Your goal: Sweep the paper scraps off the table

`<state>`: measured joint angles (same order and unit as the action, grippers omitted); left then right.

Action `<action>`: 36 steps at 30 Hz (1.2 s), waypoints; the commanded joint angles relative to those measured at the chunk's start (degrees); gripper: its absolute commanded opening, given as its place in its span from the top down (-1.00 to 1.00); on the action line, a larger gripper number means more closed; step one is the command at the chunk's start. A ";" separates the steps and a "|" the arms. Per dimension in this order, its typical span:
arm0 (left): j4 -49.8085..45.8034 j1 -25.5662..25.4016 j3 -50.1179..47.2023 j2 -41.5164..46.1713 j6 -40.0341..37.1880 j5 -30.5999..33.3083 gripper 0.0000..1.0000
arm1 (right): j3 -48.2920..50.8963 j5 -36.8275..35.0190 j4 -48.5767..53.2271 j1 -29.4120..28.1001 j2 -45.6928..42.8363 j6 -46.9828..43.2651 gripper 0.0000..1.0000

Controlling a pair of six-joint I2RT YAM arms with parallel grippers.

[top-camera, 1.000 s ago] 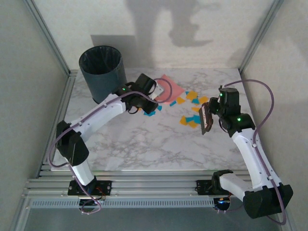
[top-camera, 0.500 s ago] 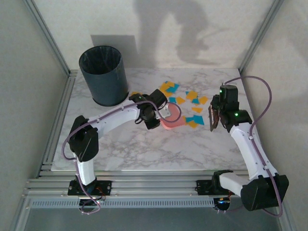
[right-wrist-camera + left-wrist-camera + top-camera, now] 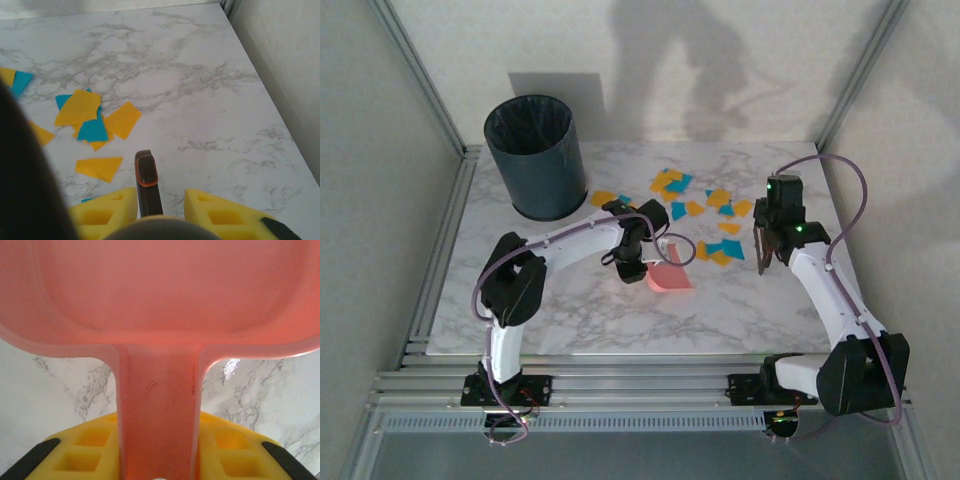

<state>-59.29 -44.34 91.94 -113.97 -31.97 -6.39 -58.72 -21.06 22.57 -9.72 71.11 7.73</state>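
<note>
Left gripper (image 3: 158, 462) pinches pink dustpan (image 3: 671, 278) handle. Right gripper (image 3: 152, 212) clamps dark brush (image 3: 146, 181). Paper scraps (image 3: 722, 206) lie on table (image 3: 570, 312) beside brush.

1. Table (image 3: 570, 310): white with grey marble veining; rails (image 3: 620, 385) along its near edge are silver.
2. Scraps (image 3: 720, 212): some orange-yellow, some teal-blue, all plain and unpatterned.
3. Dustpan (image 3: 160, 300): plain salmon-pink, pan and handle alike.
4. Brush (image 3: 146, 175): dark brown-black handle, its tip rimmed in orange.
5. Bin (image 3: 533, 165): dark slate-grey outside, black liner inside.
6. Arms (image 3: 570, 240): white shells, black joints, purple cables, small green lights.
7. Left fingers (image 3: 90, 450) and right fingers (image 3: 107, 215): yellow, black at the outer ends.
</note>
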 commanded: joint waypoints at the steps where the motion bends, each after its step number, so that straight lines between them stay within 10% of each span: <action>1: -3.40 -0.10 2.79 -1.92 -1.85 0.43 1.00 | 0.44 -1.35 -3.22 0.14 0.74 -0.96 1.00; 36: -6.62 -0.13 9.87 -9.22 -0.88 1.91 1.00 | 4.84 4.41 -4.90 -13.03 2.77 -1.85 1.00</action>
<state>-62.48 -44.31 100.29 -121.62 -33.17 -6.15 -55.05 -20.69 15.42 -21.37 74.54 5.06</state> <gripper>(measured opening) 0.270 0.289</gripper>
